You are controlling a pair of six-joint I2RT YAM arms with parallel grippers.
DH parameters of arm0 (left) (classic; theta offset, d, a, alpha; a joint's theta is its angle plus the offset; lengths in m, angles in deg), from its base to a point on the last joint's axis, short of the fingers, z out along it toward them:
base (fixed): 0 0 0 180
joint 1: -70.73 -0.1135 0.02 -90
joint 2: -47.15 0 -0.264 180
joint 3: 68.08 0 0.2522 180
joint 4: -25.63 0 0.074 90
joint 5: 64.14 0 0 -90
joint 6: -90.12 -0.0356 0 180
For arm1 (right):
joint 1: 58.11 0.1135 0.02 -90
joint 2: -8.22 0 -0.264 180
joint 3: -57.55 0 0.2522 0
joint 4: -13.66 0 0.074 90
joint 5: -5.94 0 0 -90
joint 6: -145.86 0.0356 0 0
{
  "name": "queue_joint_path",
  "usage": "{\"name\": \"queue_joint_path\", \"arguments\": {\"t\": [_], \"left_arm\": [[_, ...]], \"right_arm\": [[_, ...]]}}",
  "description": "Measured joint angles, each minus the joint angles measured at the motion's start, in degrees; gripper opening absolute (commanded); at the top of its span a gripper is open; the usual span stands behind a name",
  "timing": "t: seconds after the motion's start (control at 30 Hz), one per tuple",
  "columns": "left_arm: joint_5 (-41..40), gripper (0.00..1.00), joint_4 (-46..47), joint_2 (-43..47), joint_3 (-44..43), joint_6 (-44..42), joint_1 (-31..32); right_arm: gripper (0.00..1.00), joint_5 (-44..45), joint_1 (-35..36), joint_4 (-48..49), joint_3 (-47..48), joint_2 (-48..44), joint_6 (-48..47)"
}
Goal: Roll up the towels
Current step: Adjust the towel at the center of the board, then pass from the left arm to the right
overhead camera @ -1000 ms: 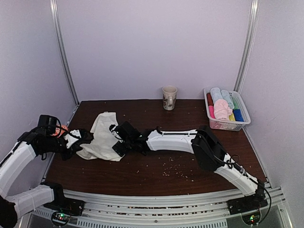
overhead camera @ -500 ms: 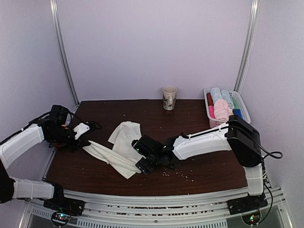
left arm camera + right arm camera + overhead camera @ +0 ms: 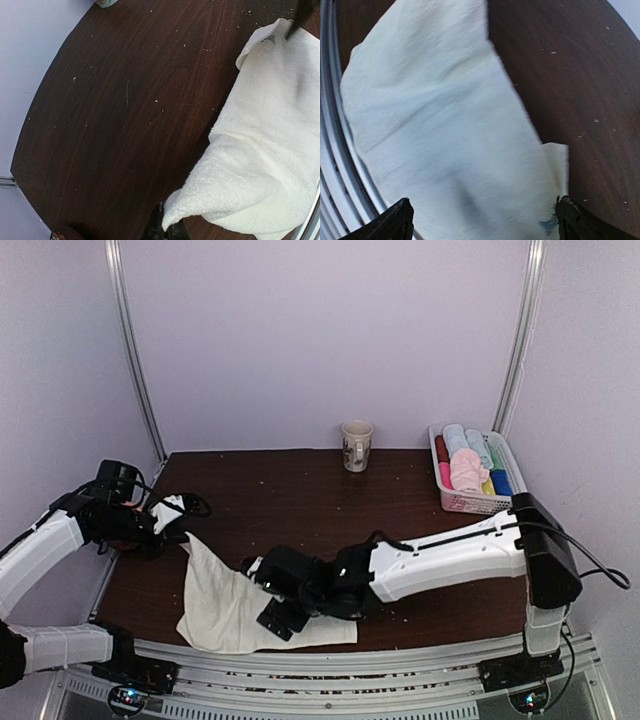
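Note:
The cream-white towel (image 3: 235, 600) lies spread flat at the table's near left, its near edge by the front rail. My left gripper (image 3: 182, 532) is shut on the towel's far left corner, also seen in the left wrist view (image 3: 167, 227). There the towel (image 3: 270, 125) stretches right and its small label (image 3: 270, 39) shows. My right gripper (image 3: 275, 612) is open and hovers low over the towel's near right part. In the right wrist view the gripper (image 3: 484, 205) has its jaws wide apart above the cloth (image 3: 435, 125). A pale pink towel (image 3: 465, 470) lies rolled in the basket.
A white basket (image 3: 478, 505) with several rolled coloured towels stands at the back right. A mug (image 3: 356, 445) stands at the back middle. Crumbs dot the dark wooden table (image 3: 330, 500). The metal front rail (image 3: 350, 655) runs just below the towel.
The towel has been drawn toward the front edge and spread flat. My right gripper moved toward the front and now stands open. My left gripper shifted slightly, still on the corner.

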Motion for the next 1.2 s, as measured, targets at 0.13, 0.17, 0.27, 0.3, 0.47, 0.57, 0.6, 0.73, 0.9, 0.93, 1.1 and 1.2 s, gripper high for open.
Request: {"name": "queue_joint_path", "arguments": {"t": [0.13,0.17,0.27,0.3,0.47,0.57,0.6,0.73,0.9,0.93,1.1,1.2], "left_arm": [[-0.4,0.0,0.0,-0.7,0.3,0.0,0.0],[-0.4,0.0,0.0,-0.9,0.3,0.0,0.0],[-0.6,0.0,0.0,-1.4,0.3,0.0,0.0],[-0.7,0.0,0.0,-1.4,0.3,0.0,0.0],[-1.3,0.0,0.4,-1.4,0.4,0.0,0.0],[-1.3,0.0,0.7,-1.2,0.7,0.1,0.0],[-1.4,0.0,0.8,-1.2,0.8,0.1,0.0],[-1.5,0.0,0.9,-1.1,1.2,0.3,0.0],[-1.4,0.0,1.3,-1.1,1.3,0.5,0.0],[-1.4,0.0,1.5,-1.1,1.3,0.5,0.0],[-1.4,0.0,2.4,-1.2,1.9,0.5,0.0],[-1.4,0.0,2.6,-1.3,2.2,0.5,0.0]], "right_arm": [[1.0,2.6,-7.5,-1.2,-0.6,-6.3,-2.0],[1.0,2.8,-8.6,-1.4,-0.6,-7.4,-2.5],[1.0,2.7,-11.0,-2.1,-0.7,-9.2,-4.1],[1.0,2.6,-11.4,-2.3,-0.7,-9.1,-4.5],[1.0,0.7,-12.5,-6.0,1.7,-3.6,-6.3],[0.99,-0.3,-12.5,-7.2,3.6,0.6,-7.0],[0.98,-0.4,-12.5,-7.5,3.8,1.5,-7.1],[0.93,-0.5,-12.5,-9.2,5.8,4.6,-7.7],[0.85,-0.5,-12.8,-9.8,9.5,7.3,-8.1],[0.81,-0.6,-12.8,-10.0,10.1,7.6,-8.3],[0.62,-1.0,-13.5,-10.6,13.3,9.4,-8.5],[0.58,-1.5,-14.0,-10.9,13.6,9.7,-8.4]]}}
